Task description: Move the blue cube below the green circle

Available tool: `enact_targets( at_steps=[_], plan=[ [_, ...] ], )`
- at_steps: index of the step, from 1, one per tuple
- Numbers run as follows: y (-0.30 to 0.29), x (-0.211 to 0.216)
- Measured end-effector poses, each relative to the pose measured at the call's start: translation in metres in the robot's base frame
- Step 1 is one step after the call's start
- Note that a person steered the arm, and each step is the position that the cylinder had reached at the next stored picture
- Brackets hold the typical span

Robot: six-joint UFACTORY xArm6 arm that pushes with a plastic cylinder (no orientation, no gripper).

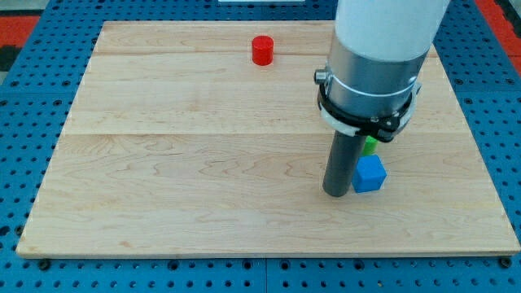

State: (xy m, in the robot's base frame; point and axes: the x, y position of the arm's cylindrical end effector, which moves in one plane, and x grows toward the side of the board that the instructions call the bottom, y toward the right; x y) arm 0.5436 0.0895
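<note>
There is no claw on this arm, so nothing opens, closes or holds anything; the arm ends in a dark rod, and my tip (337, 194) rests on the worktop (203, 163) just at the view's left of the blue cube (369, 174), touching it or nearly so. The pale wooden worktop fills most of the view and is largely bare. The arm's thick white and grey body comes down from the view's top right and hides much of what lies behind it. The blue cube sits in the right half, toward the view's bottom, with the green circle (370, 145) just above it, only a sliver showing beside the rod. A red cylinder (262, 50) stands well apart near the view's top. The cube looks small, light and stiff, likely to slide easily on smooth wood but to spin if struck off centre, so a flat face, pushed squarely, seems the place to bear on.
</note>
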Motion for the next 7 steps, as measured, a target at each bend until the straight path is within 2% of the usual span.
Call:
enact_targets(
  at_steps=[1, 2, 3, 4, 5, 6, 7],
  plan=[
    [0.034, 0.027],
    [0.042, 0.017],
    [0.041, -0.013],
    [0.036, 0.008],
    [-0.028, -0.023],
    [-0.028, -0.076],
    [0.007, -0.082]
  ],
)
